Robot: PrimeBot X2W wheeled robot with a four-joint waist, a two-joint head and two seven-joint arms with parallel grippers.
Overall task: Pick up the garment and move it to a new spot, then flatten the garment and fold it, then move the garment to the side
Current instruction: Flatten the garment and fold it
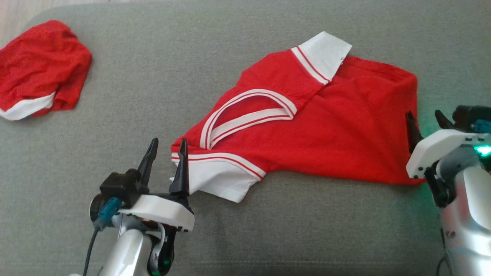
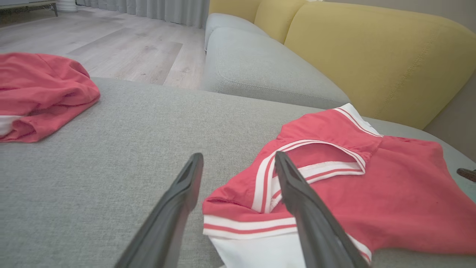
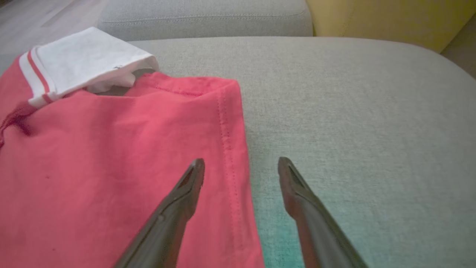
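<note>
1. The left gripper (image 1: 169, 140) has its fingers spread wide and holds nothing. It sits at the sleeve end of the shirt (image 1: 326, 126).
2. One of its fingers lies over the near sleeve (image 1: 218, 180), white with red stripes. The other is over bare fabric just off the shirt's edge. The finger is well above the sleeve and does not touch it.
3. The right gripper (image 1: 423, 112) is also spread wide and empty, at the opposite end of the shirt.
4. It straddles the stitched hem (image 3: 227, 141): one finger is above red cloth, the other just beyond the hem.
5. A green light (image 1: 483, 150) glows on that wrist and tints the surface beside the hem.
6. The shirt lies between the two grippers, spread out but creased. Its striped white neckline (image 1: 249, 115) is towards the left gripper, and its far sleeve (image 1: 326, 53) is folded up at the far edge.
7. Under the shirt is a grey seat cushion (image 1: 153, 76).
8. A second red garment (image 1: 38, 69), bunched with a white edge showing, lies well apart from the shirt, beyond its sleeve end.
9. Behind the shirt stand yellow cushions (image 2: 372, 56), with pale wood floor (image 2: 111, 44) further off.
</note>
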